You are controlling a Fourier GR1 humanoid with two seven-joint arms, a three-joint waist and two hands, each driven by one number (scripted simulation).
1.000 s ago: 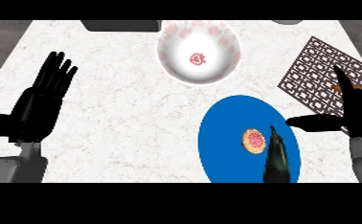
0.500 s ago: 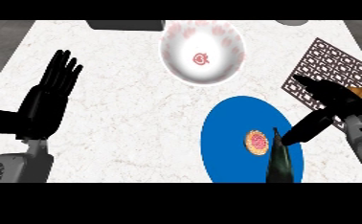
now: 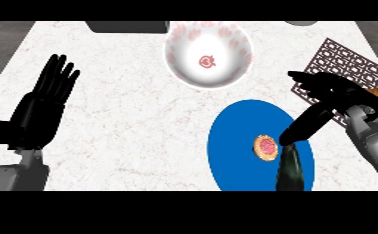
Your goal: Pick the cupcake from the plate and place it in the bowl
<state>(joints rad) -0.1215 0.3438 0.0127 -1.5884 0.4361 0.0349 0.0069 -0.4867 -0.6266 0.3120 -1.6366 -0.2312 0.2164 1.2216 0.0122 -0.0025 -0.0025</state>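
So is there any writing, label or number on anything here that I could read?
None: no words, numbers or brand names show anywhere.
The white bowl has only pink blotches and a small red mark at its centre, a figure and not letters.
The blue plate, the cupcake and the brown lattice trivet carry no text.

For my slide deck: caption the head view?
Right hand open beside the cupcake on the blue plate; white bowl waits beyond.
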